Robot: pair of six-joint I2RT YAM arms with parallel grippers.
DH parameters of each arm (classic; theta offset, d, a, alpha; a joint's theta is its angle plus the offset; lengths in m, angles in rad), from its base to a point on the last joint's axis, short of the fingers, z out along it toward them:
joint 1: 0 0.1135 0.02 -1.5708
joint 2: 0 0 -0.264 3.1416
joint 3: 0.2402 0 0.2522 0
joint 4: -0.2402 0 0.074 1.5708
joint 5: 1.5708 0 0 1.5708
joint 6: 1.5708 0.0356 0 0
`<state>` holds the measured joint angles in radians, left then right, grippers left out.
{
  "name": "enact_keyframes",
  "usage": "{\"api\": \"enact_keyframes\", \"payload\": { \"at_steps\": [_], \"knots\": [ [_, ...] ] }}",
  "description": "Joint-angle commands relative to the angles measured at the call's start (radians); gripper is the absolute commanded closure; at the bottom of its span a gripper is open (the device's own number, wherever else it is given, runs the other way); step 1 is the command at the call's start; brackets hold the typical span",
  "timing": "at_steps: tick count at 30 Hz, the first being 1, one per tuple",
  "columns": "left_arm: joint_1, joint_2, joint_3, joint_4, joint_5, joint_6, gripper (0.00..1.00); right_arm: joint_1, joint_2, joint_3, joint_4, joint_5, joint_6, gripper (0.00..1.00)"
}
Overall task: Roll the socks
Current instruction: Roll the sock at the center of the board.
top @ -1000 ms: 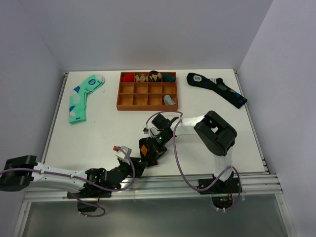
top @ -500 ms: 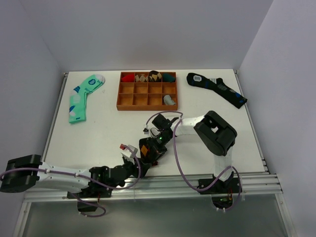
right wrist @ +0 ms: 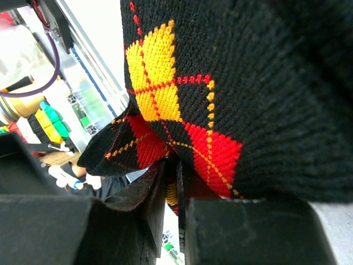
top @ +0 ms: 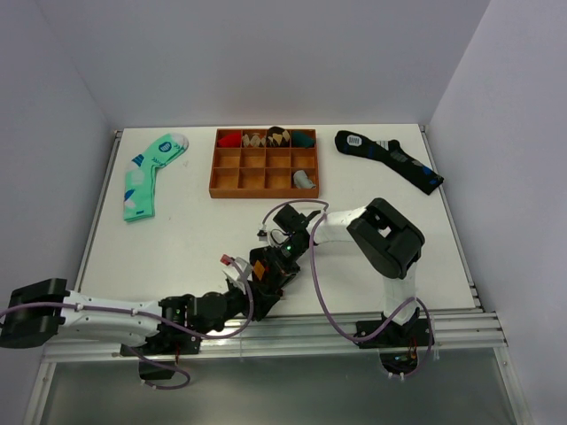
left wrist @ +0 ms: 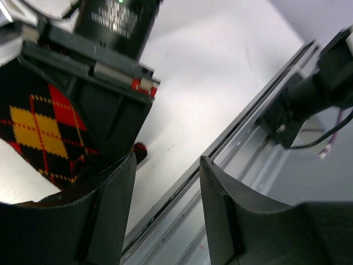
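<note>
Black argyle sock | right claw clenched on it | left claw released, now nearer it than before

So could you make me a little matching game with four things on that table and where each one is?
Things:
1. argyle sock
2. mint green sock
3. navy sock
4. wooden tray

Places:
A. far right of the table
B. far side, in the middle
C. far left of the table
D. near edge, pinched in the right claw

Pairs: 1-D, 2-C, 3-A, 4-B
</note>
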<state>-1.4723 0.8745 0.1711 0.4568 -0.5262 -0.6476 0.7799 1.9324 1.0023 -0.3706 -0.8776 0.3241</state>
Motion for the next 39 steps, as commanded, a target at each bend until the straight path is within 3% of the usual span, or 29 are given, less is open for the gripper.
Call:
{"api": "enact_keyframes", "payload": {
  "at_steps": [1,12,22,29,35,39],
  "knots": [
    [0.013,0.058,0.028,0.014,0.043,-0.01,0.44,0.007,0.056,-0.033,-0.07,0.164,-0.046,0.99],
    [0.151,0.106,-0.019,0.106,0.198,-0.017,0.42,0.007,0.043,-0.027,-0.094,0.178,-0.057,0.99],
    [0.153,0.064,-0.061,0.142,0.223,-0.034,0.43,0.007,0.04,-0.016,-0.11,0.184,-0.057,0.99],
    [0.153,0.118,-0.053,0.164,0.255,-0.034,0.43,0.007,0.036,-0.013,-0.117,0.187,-0.06,0.99],
    [0.155,0.017,-0.099,0.178,0.253,-0.041,0.42,0.009,0.04,-0.01,-0.117,0.189,-0.063,1.0],
    [0.155,0.047,-0.087,0.169,0.264,-0.044,0.42,0.005,0.042,-0.002,-0.126,0.189,-0.063,0.99]
  ]
}}
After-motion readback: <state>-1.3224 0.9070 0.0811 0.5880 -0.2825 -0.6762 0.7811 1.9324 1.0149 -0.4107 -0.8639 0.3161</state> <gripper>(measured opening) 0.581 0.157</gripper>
